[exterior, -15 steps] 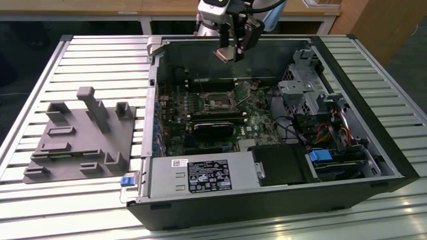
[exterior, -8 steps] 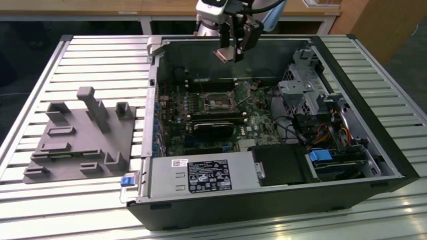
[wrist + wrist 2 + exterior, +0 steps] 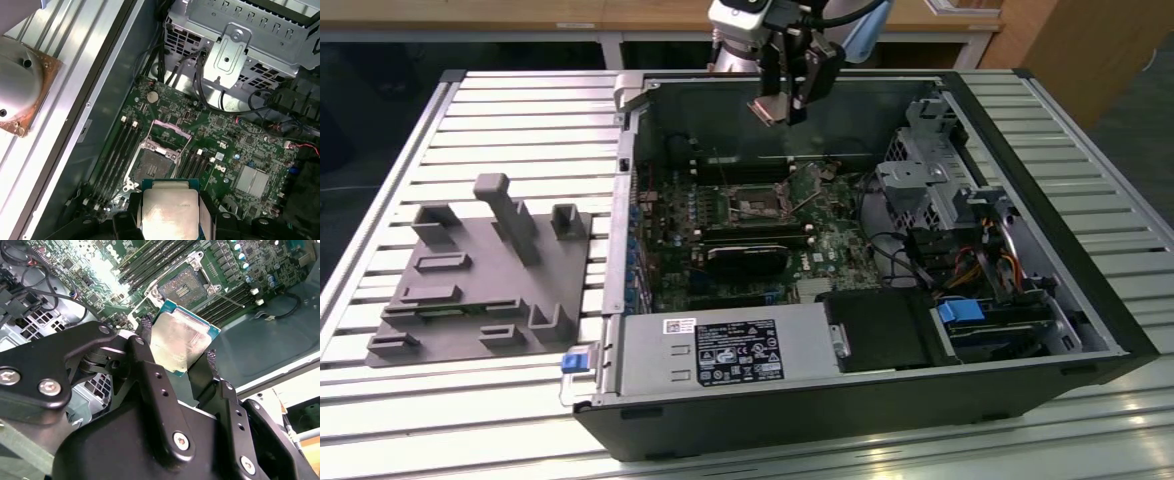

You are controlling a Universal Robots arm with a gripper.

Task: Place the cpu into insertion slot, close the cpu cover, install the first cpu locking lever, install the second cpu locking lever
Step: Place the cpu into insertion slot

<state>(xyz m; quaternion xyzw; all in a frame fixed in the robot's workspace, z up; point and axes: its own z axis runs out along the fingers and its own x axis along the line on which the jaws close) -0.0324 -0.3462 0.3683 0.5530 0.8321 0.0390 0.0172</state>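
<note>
Exterior view, from its left: a grey fixture block (image 3: 480,270) with upright pegs sits on the slatted counter (image 3: 520,110), just beside an open computer case (image 3: 854,420) lying on its side. Inside the case, a labelled power supply (image 3: 720,352) fills the near corner and the green motherboard (image 3: 841,260) lies behind it. On that board the insertion slot (image 3: 754,208) is uncovered, its dark pin field showing.

Above the case's far wall, well clear of the board, hangs the claw (image 3: 790,100), clamped on the cpu (image 3: 774,108), which it holds tilted. Toward the exterior view's right stands a silvery drive cage (image 3: 921,160) with cables below it.

In both wrist views the black fingers (image 3: 145,335) (image 3: 207,220) press on opposite edges of the cpu (image 3: 182,342) (image 3: 169,215), its metal top facing the cameras. The insertion slot (image 3: 185,287) (image 3: 155,167) lies beyond the chip, apart from it. In the first wrist view the cpu cover (image 3: 167,131) is a thin frame raised from one edge of the slot.
</note>
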